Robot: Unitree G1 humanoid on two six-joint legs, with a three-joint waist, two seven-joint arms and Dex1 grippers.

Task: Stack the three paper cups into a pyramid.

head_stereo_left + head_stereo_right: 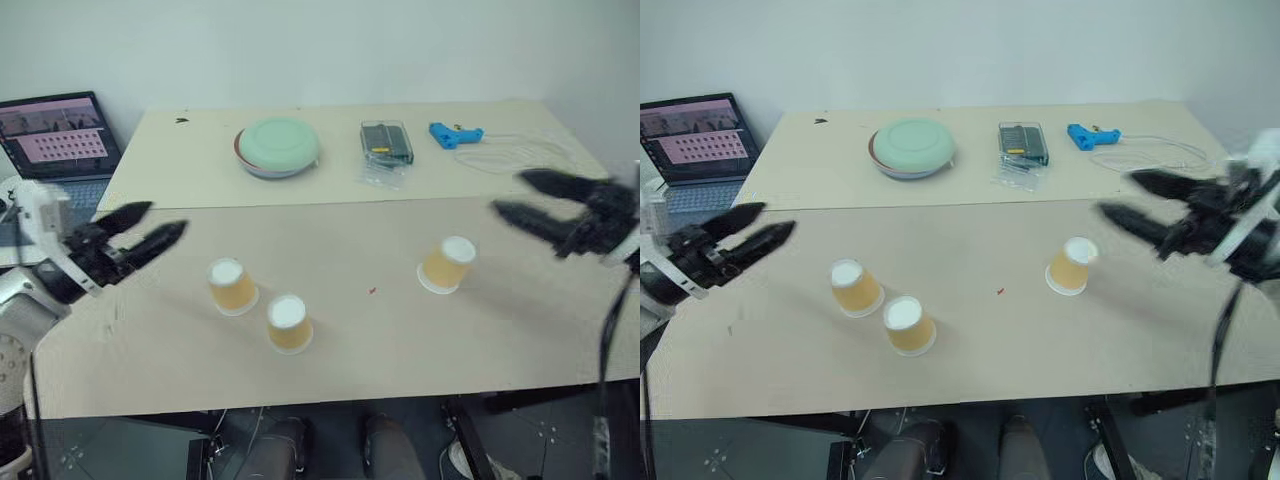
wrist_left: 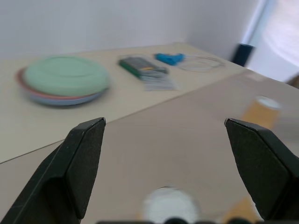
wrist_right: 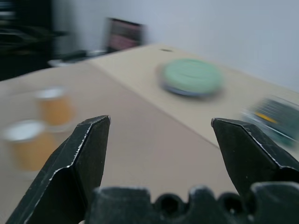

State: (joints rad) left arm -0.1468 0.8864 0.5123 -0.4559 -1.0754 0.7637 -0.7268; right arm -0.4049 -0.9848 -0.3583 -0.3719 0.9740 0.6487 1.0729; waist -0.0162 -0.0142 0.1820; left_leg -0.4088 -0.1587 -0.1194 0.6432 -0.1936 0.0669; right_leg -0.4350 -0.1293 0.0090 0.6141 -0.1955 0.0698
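Observation:
Three paper cups stand upside down on the near table, apart from one another: one [image 1: 232, 286] at the left, one [image 1: 288, 322] just in front and right of it, and one [image 1: 448, 264] further right, tilted a little. My left gripper [image 1: 160, 225] hovers above the table left of the left cup, open and empty, pointing right. My right gripper [image 1: 508, 196] hovers right of the right cup, open and empty, pointing left. The left wrist view has a cup's white base [image 2: 169, 205] below the open fingers. Two cups [image 3: 55, 105] appear past the fingers in the right wrist view.
On the far table lie a round green-lidded bowl [image 1: 277, 147], a clear plastic case [image 1: 386, 141], a blue tool [image 1: 455, 134] and a coil of white cable [image 1: 520, 153]. A laptop [image 1: 58, 140] stands at the far left. A seam [image 1: 350, 203] joins the two tables.

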